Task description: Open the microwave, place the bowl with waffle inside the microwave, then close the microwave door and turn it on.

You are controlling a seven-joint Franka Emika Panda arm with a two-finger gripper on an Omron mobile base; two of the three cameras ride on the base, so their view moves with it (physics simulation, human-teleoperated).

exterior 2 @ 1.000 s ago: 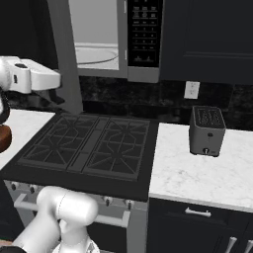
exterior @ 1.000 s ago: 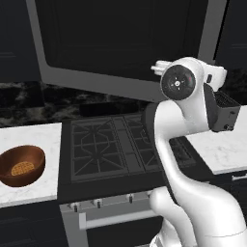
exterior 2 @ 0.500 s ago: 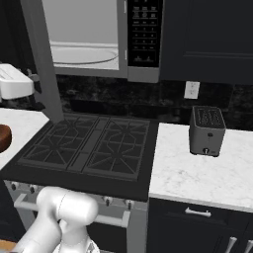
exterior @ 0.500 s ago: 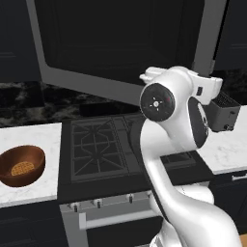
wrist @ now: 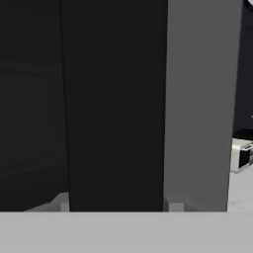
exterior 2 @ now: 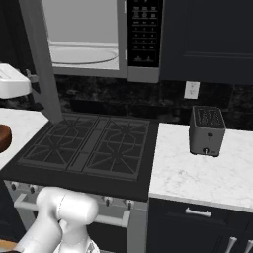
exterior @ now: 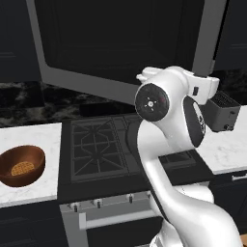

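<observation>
Now first step done: wide dark-glass steel-framed microwave door (exterior: 120, 43) swung open; gripper state unclear. Next: fetch reddish-brown wooden bowl (exterior: 21, 165) holding golden waffle (exterior: 22, 169).

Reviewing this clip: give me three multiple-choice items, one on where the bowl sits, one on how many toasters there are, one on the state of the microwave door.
1. Where is the bowl?
A. inside the microwave
B. on the white counter left of the stove
C. on a burner

2. How many toasters are there?
A. one
B. two
C. three

3. The microwave door is:
A. shut
B. swung open
C. missing

Key: B, it rests on the counter with the waffle in it; A, a single one stands right of the stove; B, the microwave interior is exposed.
</observation>
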